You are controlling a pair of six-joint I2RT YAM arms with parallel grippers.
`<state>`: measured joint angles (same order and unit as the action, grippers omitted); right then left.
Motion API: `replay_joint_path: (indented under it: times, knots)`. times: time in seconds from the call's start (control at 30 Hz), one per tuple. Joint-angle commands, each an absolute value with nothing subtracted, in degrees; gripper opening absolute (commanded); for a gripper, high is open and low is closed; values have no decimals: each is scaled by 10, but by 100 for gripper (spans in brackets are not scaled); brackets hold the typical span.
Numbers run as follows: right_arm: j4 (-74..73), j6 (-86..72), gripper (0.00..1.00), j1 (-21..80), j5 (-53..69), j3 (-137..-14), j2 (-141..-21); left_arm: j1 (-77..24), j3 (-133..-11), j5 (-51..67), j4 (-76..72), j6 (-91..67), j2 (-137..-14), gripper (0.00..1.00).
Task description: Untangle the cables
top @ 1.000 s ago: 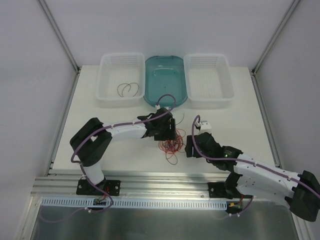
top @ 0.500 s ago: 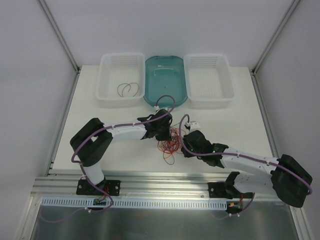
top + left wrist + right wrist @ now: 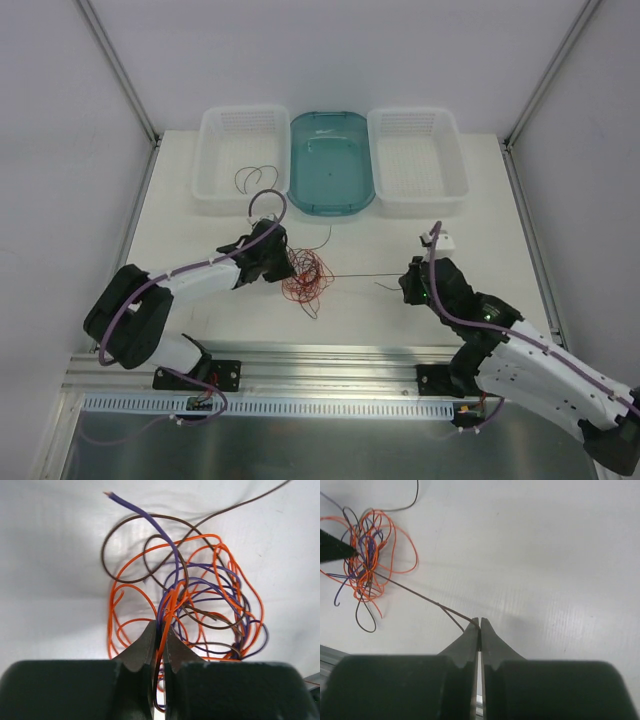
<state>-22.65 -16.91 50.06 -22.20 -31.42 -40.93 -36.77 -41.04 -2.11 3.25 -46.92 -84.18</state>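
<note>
The cables (image 3: 308,272) lie as one tangle of orange, purple and dark brown loops on the white table, left of centre. My left gripper (image 3: 283,262) is at the tangle's left side. It shows shut (image 3: 161,627) on a bundle of orange, purple and brown strands. My right gripper (image 3: 405,285) is well to the right of the tangle, shut (image 3: 480,622) on the end of one brown cable (image 3: 415,592). That cable runs straight and taut from the tangle (image 3: 367,555) to my right fingertips.
At the back stand a white basket (image 3: 215,190) holding a dark cable (image 3: 255,178), a teal tub (image 3: 300,195) and a second white basket (image 3: 455,185). An aluminium rail (image 3: 330,365) runs along the near edge.
Both grippers have shut. The left one has carried the tangle leftward, and the right one has drawn back to the right, pulling a brown cable out taut.
</note>
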Motion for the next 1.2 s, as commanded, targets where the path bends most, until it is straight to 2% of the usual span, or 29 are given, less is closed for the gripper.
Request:
replay_joint_path:
  times: [0.0,0.23,0.4,0.5,0.7,0.83,0.93,1.0,1.03,1.07,1.13,1.17]
  knots:
    - [-356,-139,1,457,-301,-356,-332,-333,-362,-61,51,-438,-778,0]
    - [-468,-113,1,420,-368,-440,-231,-276,-302,-61,58,-420,-707,0]
    - [-553,-112,1,419,-470,-552,-198,-238,-281,-73,72,-411,-672,0]
    - [-560,-83,1,420,-491,-626,-177,-225,-280,-86,89,-401,-662,0]
    - [-572,-46,1,437,-452,-734,-211,-217,-292,-82,111,-387,-630,0]
    - [-581,-62,1,444,-394,-692,-260,-218,-307,-29,118,-370,-607,0]
    - [-563,-84,9,445,-328,-612,-308,-219,-315,26,122,-355,-596,0]
    - [-527,-106,19,445,-261,-569,-347,-235,-316,62,122,-350,-594,0]
    - [-513,-114,26,444,-240,-522,-362,-246,-318,70,121,-346,-596,0]
    - [-497,-121,40,445,-216,-502,-376,-257,-319,72,121,-343,-603,0]
    - [-449,-125,53,444,-153,-469,-429,-303,-325,69,121,-332,-614,0]
    - [-434,-125,63,444,-133,-450,-448,-320,-328,66,121,-330,-630,0]
